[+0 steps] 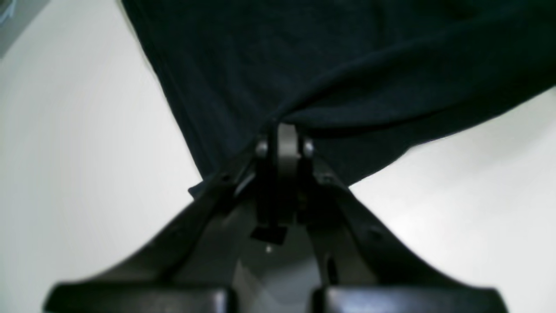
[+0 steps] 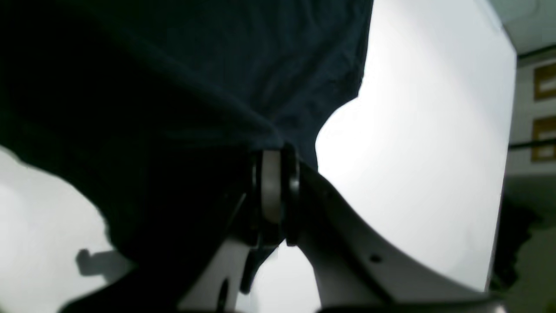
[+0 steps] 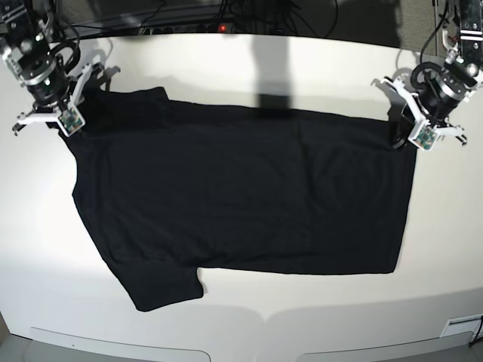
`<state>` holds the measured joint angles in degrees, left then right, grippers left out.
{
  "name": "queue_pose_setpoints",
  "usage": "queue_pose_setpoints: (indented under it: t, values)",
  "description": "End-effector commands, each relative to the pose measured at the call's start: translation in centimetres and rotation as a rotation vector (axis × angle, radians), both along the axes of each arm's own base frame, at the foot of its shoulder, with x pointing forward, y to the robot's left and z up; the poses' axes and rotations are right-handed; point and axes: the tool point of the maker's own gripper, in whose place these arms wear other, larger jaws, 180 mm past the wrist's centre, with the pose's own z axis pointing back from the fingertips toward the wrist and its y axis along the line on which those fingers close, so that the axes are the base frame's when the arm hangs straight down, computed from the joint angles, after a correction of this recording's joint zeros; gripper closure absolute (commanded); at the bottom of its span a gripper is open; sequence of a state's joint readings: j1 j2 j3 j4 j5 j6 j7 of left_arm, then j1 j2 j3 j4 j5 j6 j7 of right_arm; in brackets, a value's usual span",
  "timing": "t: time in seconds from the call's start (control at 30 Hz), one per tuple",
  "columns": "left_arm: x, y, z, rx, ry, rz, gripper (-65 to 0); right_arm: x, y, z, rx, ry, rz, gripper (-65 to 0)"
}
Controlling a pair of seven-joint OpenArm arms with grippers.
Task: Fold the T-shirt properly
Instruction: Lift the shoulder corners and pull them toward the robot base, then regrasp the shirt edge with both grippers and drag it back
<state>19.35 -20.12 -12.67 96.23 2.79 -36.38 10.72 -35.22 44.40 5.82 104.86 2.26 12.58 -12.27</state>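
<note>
The black T-shirt (image 3: 241, 196) is held up by its far corners, its near part on the white table (image 3: 241, 324), with its plain side up; no print shows. One sleeve (image 3: 162, 286) sticks out at the near left. My left gripper (image 3: 401, 136) is at the shirt's far right corner, and in the left wrist view it (image 1: 284, 134) is shut on a pinch of the black cloth (image 1: 347, 65). My right gripper (image 3: 72, 113) is at the far left corner, and in the right wrist view it (image 2: 273, 161) is shut on the cloth (image 2: 173, 87).
Cables and a power strip (image 3: 219, 26) run along the table's far edge. Bare white table surrounds the shirt, widest at the near side. The table's right edge (image 2: 506, 130) shows in the right wrist view.
</note>
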Motion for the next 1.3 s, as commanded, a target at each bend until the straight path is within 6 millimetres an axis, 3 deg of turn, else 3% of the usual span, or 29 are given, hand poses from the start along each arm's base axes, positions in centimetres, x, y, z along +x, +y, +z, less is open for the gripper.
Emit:
queue_pose_setpoints:
  t: [0.0, 0.17, 0.47, 0.7, 0.9, 1.13, 1.27]
  values:
    - [1.1, 0.1, 1.6, -0.009, -0.059, -0.002, 0.0, 1.2, -0.4, 1.1, -0.008, -0.050, 0.008, 0.0]
    - [2.3, -0.5, 1.8, -0.044, -0.081, 0.017, 0.0, 2.7, -1.4, 0.8, -0.007, -0.048, 0.011, 0.0]
    - [4.8, 1.6, -2.2, -0.101, 0.003, 0.110, 0.0, 4.3, -2.0, -0.4, 0.026, -0.038, -0.023, 0.0]
    - [6.3, 2.1, -2.4, -0.112, 0.002, 0.129, 0.0, 5.3, -1.9, -2.7, 0.028, 0.005, -0.023, 0.0]
    - [6.3, 2.2, -3.0, -0.151, -0.015, 0.138, 0.0, 6.6, -1.4, -3.7, 0.033, 0.016, -0.020, 0.0]
    - [6.6, 2.4, -3.0, -0.159, -0.018, 0.145, 0.0, 7.3, -2.7, -4.0, -0.004, 0.019, -0.037, -0.4]
    - [7.1, 2.9, -2.7, -0.147, -0.024, 0.164, -19.8, 7.9, -2.7, -3.6, -0.004, 0.003, -0.039, -23.5]
